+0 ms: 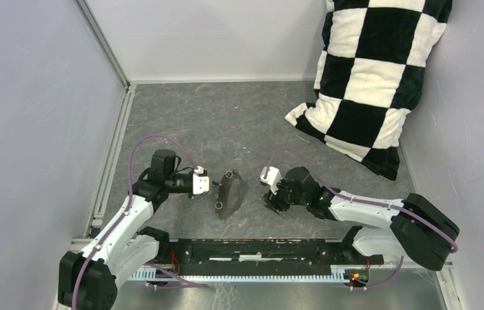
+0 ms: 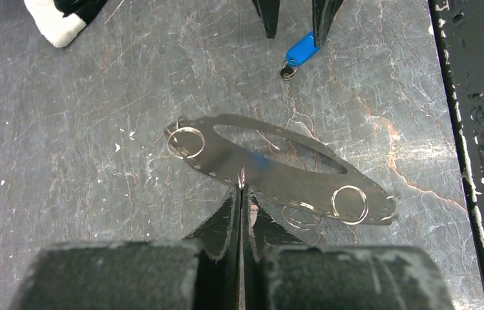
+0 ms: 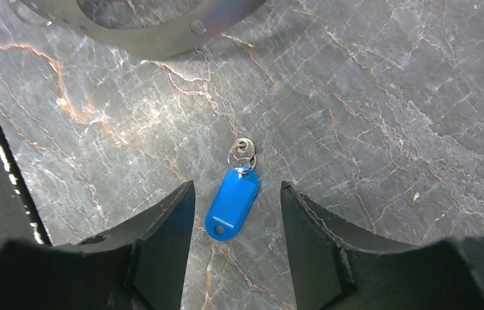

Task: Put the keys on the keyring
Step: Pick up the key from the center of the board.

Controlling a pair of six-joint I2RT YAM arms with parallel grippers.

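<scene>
One grey marbled table top (image 1: 226,123) fills the cell, shut in by pale wall panels on the left, the back and the right and by a black rail (image 1: 258,248) along the near edge. A big black-and-white chequered pillow (image 1: 368,84) leans in the far right corner. Bare table lies between it and the left wall, behind both arms.

The left white-and-black arm (image 1: 129,219) and the right one (image 1: 368,213) reach toward each other at mid-table. Between them is the keyring (image 2: 304,184), a long flat grey metal plate with an oval cut-out and a row of small holes. The left gripper (image 2: 242,194) has its jaws pressed together on a small split ring at the plate's near edge; whether the far edge rests on the table cannot be told. Three more thin silvery split rings hang from the plate, one at one end (image 2: 185,142) and two near the other (image 2: 350,205).

The right gripper (image 3: 238,188) stands with its jaws apart, one on each side of the key (image 3: 232,206), touching neither side. It is a small bright blue tag-shaped key with a tiny silvery ring, flat on the table just beyond the plate.
</scene>
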